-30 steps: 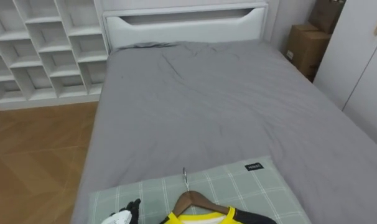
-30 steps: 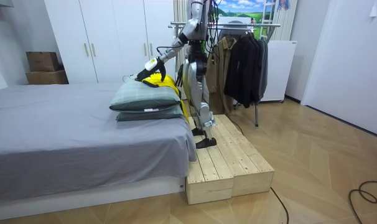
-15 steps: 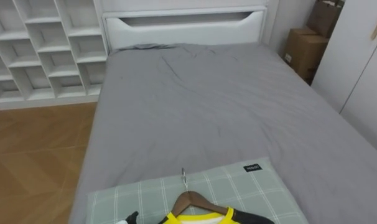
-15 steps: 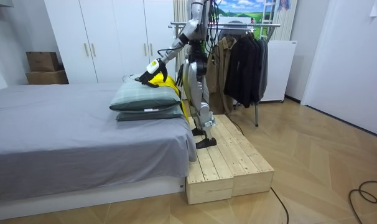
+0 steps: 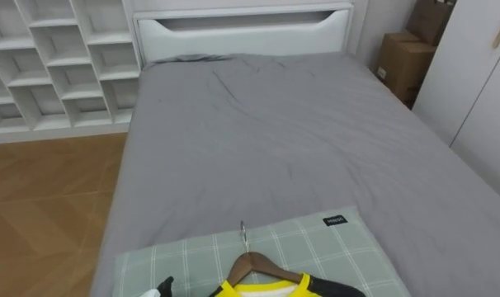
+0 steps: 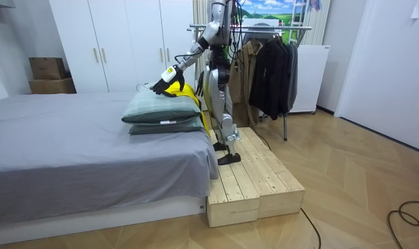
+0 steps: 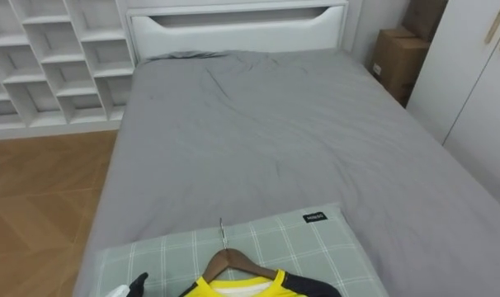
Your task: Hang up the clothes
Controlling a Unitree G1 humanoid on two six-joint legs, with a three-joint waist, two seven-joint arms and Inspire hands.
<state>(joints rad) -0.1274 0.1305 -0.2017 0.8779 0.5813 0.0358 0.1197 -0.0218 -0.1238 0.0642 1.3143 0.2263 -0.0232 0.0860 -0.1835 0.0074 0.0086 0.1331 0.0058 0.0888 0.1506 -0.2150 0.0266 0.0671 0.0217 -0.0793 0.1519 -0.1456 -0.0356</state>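
Note:
A yellow shirt [image 5: 266, 289] with dark sleeves sits on a wooden hanger [image 5: 254, 266], whose metal hook [image 5: 244, 235] points up the bed. It lies on a green checked pillow [image 5: 324, 247] at the foot of the bed. My left hand [image 5: 158, 289] shows its fingertips at the lower edge, left of the hanger and apart from it. In the room view the left hand [image 6: 166, 73] hovers over the stacked pillows [image 6: 161, 114] beside the shirt [image 6: 175, 88]. I stand on a wooden platform [image 6: 254, 180] at the bed's foot, facing the bed.
The grey bed [image 5: 275, 140] stretches ahead to a white headboard [image 5: 242, 33]. White cube shelves [image 5: 60, 66] stand to the left, a cardboard box [image 5: 403, 62] and white wardrobe [image 5: 481, 82] to the right. Behind me a clothes rack [image 6: 265, 28] holds dark garments [image 6: 272, 76].
My left hand has sunk toward the lower edge of the left eye view, so less of it shows. The shirt and hanger lie where they were.

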